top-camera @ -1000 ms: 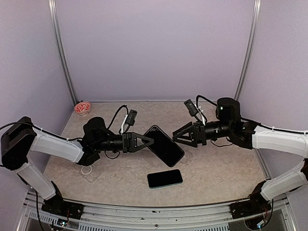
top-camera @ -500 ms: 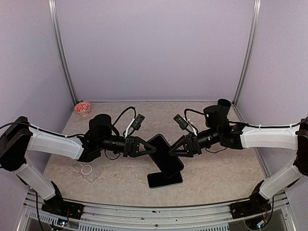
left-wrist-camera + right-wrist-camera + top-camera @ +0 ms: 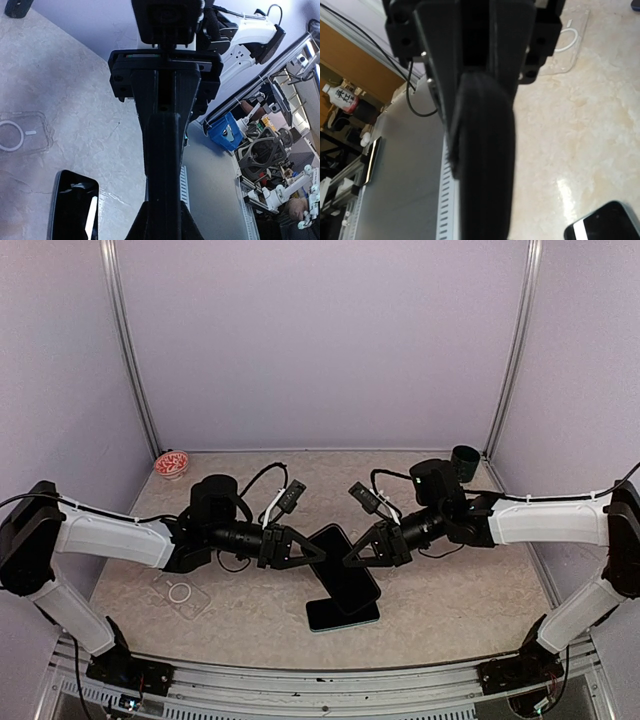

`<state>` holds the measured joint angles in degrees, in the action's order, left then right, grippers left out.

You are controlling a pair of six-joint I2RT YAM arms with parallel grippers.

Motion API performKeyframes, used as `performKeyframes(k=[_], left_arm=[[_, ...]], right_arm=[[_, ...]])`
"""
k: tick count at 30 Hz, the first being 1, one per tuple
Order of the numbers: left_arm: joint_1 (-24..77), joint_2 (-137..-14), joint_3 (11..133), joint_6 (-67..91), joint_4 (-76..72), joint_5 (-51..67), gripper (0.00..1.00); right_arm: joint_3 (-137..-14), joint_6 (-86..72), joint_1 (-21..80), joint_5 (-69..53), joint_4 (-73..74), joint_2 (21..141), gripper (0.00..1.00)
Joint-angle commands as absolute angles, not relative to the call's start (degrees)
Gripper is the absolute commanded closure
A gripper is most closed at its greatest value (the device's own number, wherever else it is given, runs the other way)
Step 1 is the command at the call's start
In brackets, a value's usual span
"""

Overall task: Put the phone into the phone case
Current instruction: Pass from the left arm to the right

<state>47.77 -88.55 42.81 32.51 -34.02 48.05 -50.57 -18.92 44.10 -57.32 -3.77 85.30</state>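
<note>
A black phone-shaped slab hangs tilted above the table's middle; I cannot tell whether it is a phone or a phone case. My left gripper is shut on its left end. My right gripper is shut on its right end, facing the left one. Below it a phone with a teal edge lies flat, screen up, also visible as the phone and the phone. A clear phone case with a white ring lies at the left front; it shows as the clear case and the clear case.
A small red-patterned bowl sits at the back left corner. A dark cup stands at the back right behind the right arm. Cables trail over both wrists. The metal rail runs along the near edge.
My right arm swung left to the slab and its jaws closed on the slab's right end. My left gripper carried the slab slightly toward the front, over the lying phone.
</note>
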Motion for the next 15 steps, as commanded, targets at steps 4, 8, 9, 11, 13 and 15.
performKeyframes(k=[4,8,9,11,13,15], left_arm=[[46.9,-85.2,42.9,34.7,-38.8,41.4,0.5],[44.6,-82.3,39.5,38.3,-43.1,37.9,0.22],[44.0,-81.0,38.4,39.1,-44.2,36.9,0.16],[42.9,-79.0,36.7,40.2,-45.0,34.8,0.03],[42.0,-77.0,35.3,40.6,-44.8,32.9,0.01],[41.2,-75.6,34.1,40.8,-44.4,31.1,0.01]], right_arm=[[-52.3,-19.6,45.3,-53.1,-4.4,83.2,1.0],[-53.5,-22.3,44.8,-50.6,-4.5,82.8,1.0],[-53.7,-23.0,44.6,-50.3,-4.7,82.7,1.0],[-54.0,-24.1,44.2,-49.6,-4.8,82.6,1.0],[-54.2,-25.0,43.8,-49.5,-5.3,82.6,1.0],[-54.3,-25.9,43.5,-49.5,-6.0,82.8,1.0]])
